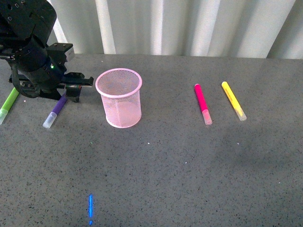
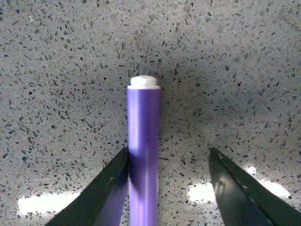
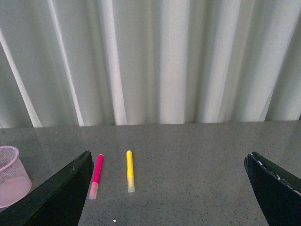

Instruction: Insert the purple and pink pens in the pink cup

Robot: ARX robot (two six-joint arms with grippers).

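My left pincer (image 2: 168, 155) straddles the dark purple marker pen (image 2: 144, 141), jaws half open; the pink wire-mesh cup (image 1: 124, 111) beside it is empty, the magenta-pink marker pen (image 1: 201, 99) untouched.

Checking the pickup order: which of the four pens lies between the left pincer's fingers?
The purple pen, just left of the pink cup: the half-open left pincer straddles its barrel. The green pen, pink pen and yellow pen lie outside it.

I see the pink cup (image 1: 119, 98), light wire mesh, standing upright. The purple pen (image 1: 55, 112) lies flat near its nine o'clock, clear cap pointing toward seven. The pink pen (image 1: 202, 104) lies flat at its three o'clock, well apart, cap toward five.
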